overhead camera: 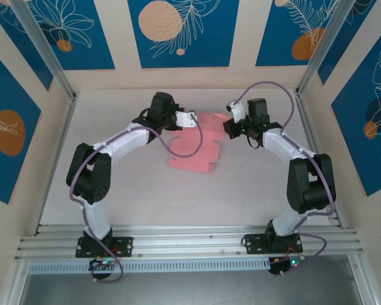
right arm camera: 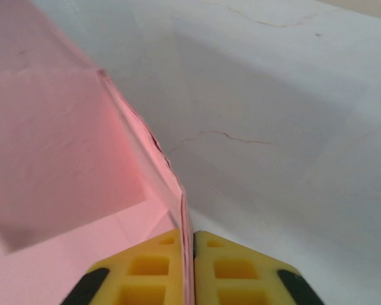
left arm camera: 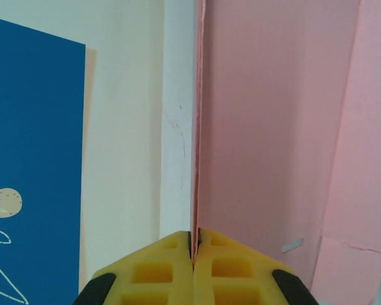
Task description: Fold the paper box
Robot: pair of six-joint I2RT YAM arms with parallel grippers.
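On pale bench, near far edge: pinching paper box with left hand and right hand, left clamped tight, right starting to open. Raise sides evenly; crease along folds; avoid tearing.

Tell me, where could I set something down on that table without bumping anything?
The widest bare patch of table lies between the box and the near rail. Another is the far left corner, behind the left arm. Crowded: mid-table, where the left gripper and right gripper pinch the box.
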